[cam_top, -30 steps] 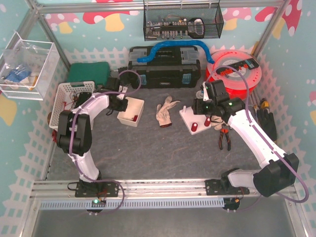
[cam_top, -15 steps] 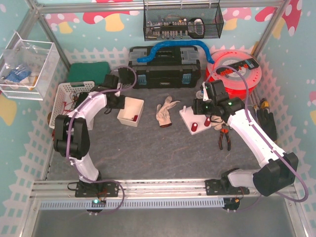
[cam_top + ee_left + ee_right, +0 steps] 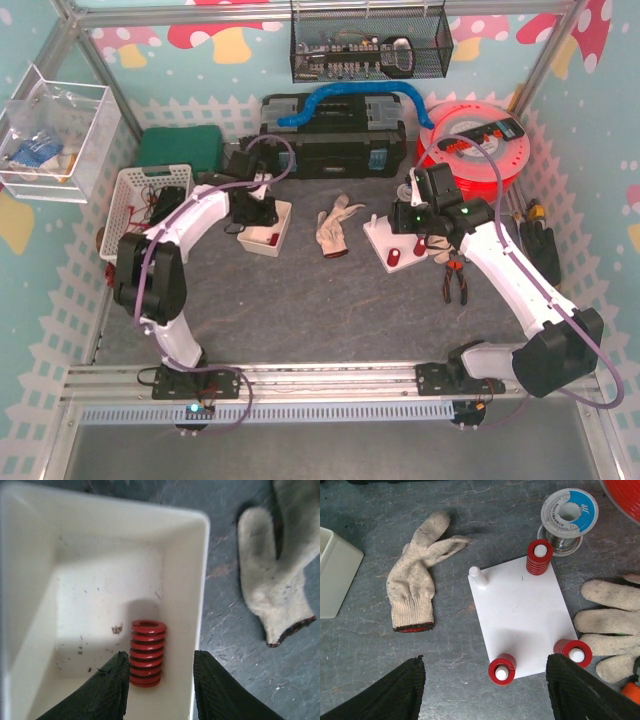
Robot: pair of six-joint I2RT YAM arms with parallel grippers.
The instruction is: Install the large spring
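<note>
Contact was what I couldn't judge. The left gripper (image 3: 160, 655) hung parted over the bin (image 3: 190, 570), one finger inside and one over its right wall, with the spring (image 3: 146, 652) between them. The right gripper (image 3: 486, 659) stood wide, holding nothing, above the plate (image 3: 520, 615), its fingers cut off by the frame. Three pegs carried red springs (image 3: 539, 557); the far-left peg (image 3: 477, 576) was bare. A glove (image 3: 415, 587) lay between bin and plate.
</note>
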